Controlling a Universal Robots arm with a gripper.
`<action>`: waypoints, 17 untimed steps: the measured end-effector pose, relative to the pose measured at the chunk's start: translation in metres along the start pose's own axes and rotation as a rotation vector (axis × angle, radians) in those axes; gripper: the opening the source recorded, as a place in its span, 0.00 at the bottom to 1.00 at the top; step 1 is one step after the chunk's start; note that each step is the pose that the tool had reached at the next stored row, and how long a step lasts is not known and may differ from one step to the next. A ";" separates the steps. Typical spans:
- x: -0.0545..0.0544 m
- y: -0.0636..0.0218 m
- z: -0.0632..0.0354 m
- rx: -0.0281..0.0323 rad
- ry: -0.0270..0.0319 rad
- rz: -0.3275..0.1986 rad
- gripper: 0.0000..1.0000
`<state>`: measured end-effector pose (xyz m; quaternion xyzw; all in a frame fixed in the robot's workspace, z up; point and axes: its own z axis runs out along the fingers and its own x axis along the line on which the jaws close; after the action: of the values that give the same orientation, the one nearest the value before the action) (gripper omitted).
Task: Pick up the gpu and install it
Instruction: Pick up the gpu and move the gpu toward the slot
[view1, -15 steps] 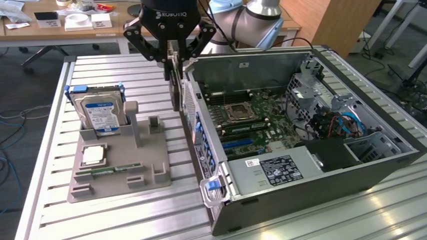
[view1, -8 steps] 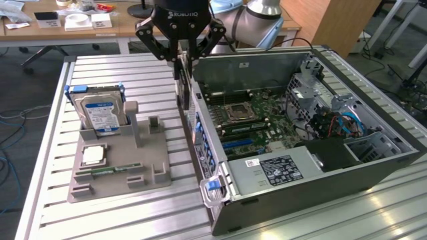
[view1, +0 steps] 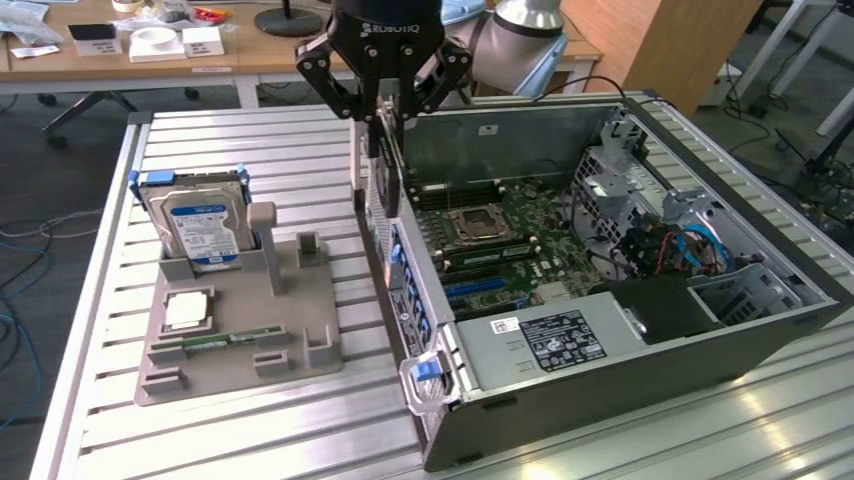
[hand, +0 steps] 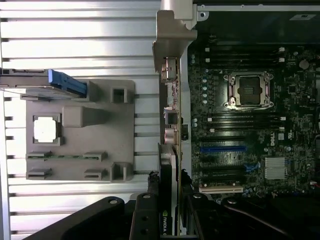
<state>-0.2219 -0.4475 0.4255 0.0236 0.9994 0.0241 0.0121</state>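
Black gripper (hand: 169, 220) clamped on thin black-shrouded gpu card (hand: 169, 175); I see it edge-on above wall of open grey metal computer case (view1: 641, 390).

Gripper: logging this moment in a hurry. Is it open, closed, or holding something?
Gripper: closed on the graphics card, which it holds edge-on.

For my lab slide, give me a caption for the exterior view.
Gripper holds a graphics card edge-on over the edge of an open computer case, next to a grey parts holder.
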 end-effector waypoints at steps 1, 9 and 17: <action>-0.002 0.0001 0.0001 0.0000 -0.0001 0.000 0.27; -0.018 0.0008 0.0004 0.0001 0.0000 0.000 0.27; -0.034 0.0015 0.0009 0.0000 0.0000 0.000 0.27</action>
<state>-0.1883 -0.4476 0.4255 0.0236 0.9994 0.0241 0.0121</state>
